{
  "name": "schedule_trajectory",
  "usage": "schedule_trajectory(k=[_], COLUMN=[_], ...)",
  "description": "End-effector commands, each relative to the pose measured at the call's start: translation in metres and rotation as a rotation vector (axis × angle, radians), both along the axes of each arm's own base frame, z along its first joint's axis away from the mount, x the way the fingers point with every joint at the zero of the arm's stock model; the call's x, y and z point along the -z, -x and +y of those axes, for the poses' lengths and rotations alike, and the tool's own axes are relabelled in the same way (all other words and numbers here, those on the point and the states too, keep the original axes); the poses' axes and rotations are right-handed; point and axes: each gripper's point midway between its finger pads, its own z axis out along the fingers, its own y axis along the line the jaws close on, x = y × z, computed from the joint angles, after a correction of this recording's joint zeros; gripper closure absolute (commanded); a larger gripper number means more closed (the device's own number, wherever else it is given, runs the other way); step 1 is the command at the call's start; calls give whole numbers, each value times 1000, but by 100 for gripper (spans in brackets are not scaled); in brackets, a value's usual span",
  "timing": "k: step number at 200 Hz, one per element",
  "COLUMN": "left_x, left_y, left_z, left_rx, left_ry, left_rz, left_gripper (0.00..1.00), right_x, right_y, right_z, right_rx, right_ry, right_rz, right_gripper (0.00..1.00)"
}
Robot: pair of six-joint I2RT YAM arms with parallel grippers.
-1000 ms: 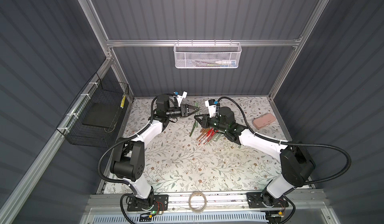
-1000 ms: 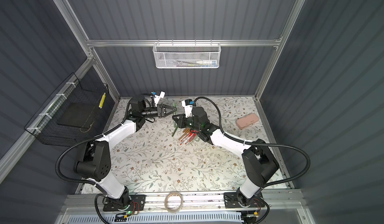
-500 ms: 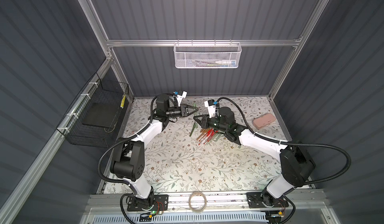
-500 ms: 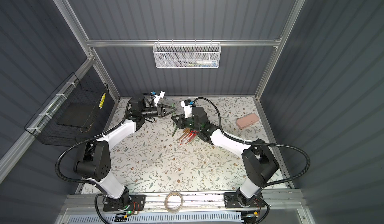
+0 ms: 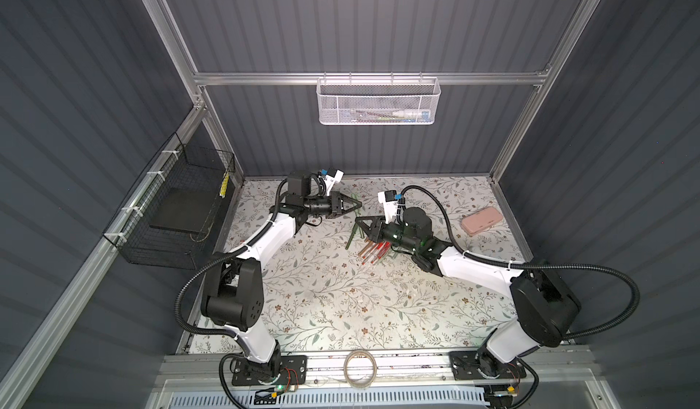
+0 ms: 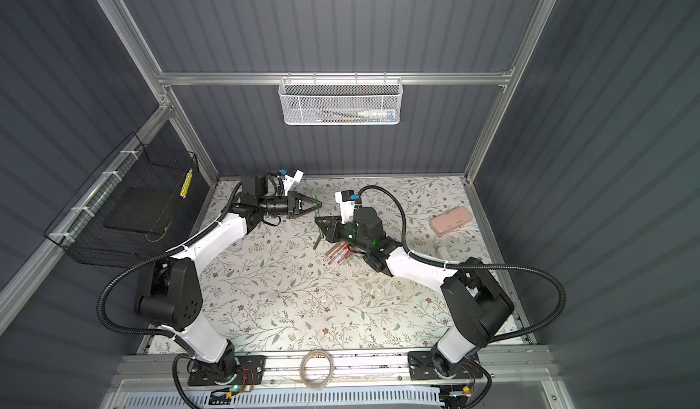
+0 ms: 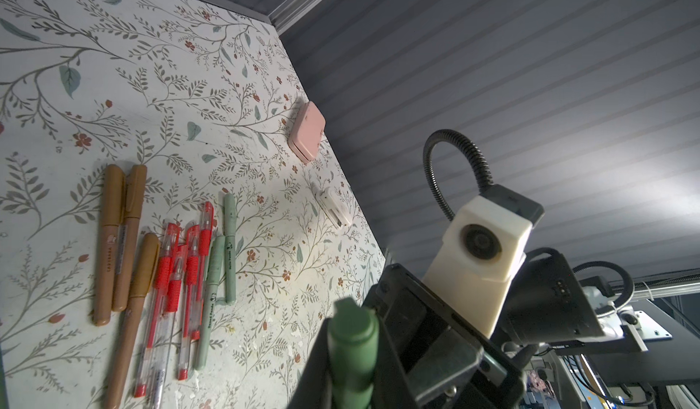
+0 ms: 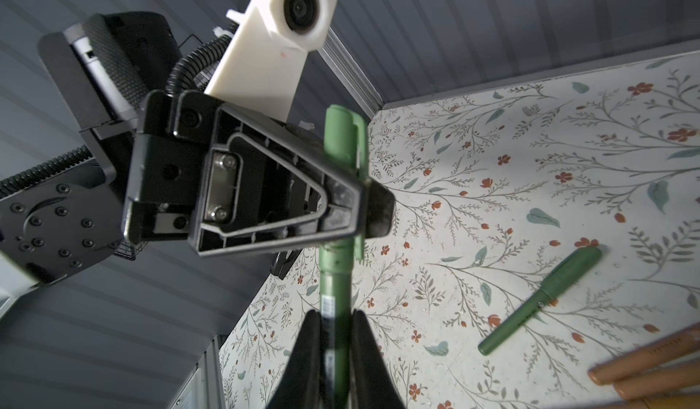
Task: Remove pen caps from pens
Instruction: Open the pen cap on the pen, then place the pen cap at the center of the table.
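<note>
Dark green pen (image 8: 335, 286) hung above the counter (image 5: 303, 293), right fingers (image 8: 307, 350) clenched on its barrel, left fingers (image 8: 378, 208) clamped on its cap (image 8: 341, 142). Uncapping was in hand; next, I'd say, a straight pull apart.

Left arm (image 5: 274, 233), right arm (image 5: 469, 270): white shells, black joints, corrugated black cables (image 5: 575, 265); left gripper (image 5: 352, 207) black; cream camera housing (image 8: 280, 28).

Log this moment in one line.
left gripper: shut on pen cap | right gripper: shut on dark green pen | pen cap: not yet off
</note>
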Motion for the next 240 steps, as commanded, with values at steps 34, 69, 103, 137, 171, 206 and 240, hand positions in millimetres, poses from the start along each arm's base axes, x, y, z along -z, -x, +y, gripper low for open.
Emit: schedule_trajectory(k=[34, 69, 103, 137, 171, 206, 240], left_x=[-61, -56, -50, -16, 23, 77, 111], left_y=[-81, -81, -84, -75, -54, -32, -31], left_z=[84, 91, 98, 107, 121, 142, 174], left_rx=[-308, -325, -353, -367, -354, -373, -436], left_ry=[-59, -98, -150, -272, -423, -598, -807], left_rz=[-244, -258, -259, -241, -193, -134, -125], left_gripper=[100, 100, 100, 100, 100, 100, 100], right_x=[66, 66, 65, 58, 49, 43, 41], right_y=[41, 45, 38, 29, 25, 19, 13], right_z=[-11, -16, -25, -43, -70, -104, -143], right_rx=[-71, -73, -19, 50, 115, 184, 283], right_ry=[118, 126, 138, 141, 157, 190, 234], right_rz=[151, 143, 135, 123, 97, 106, 121], right_gripper=[100, 100, 100, 100, 100, 100, 100])
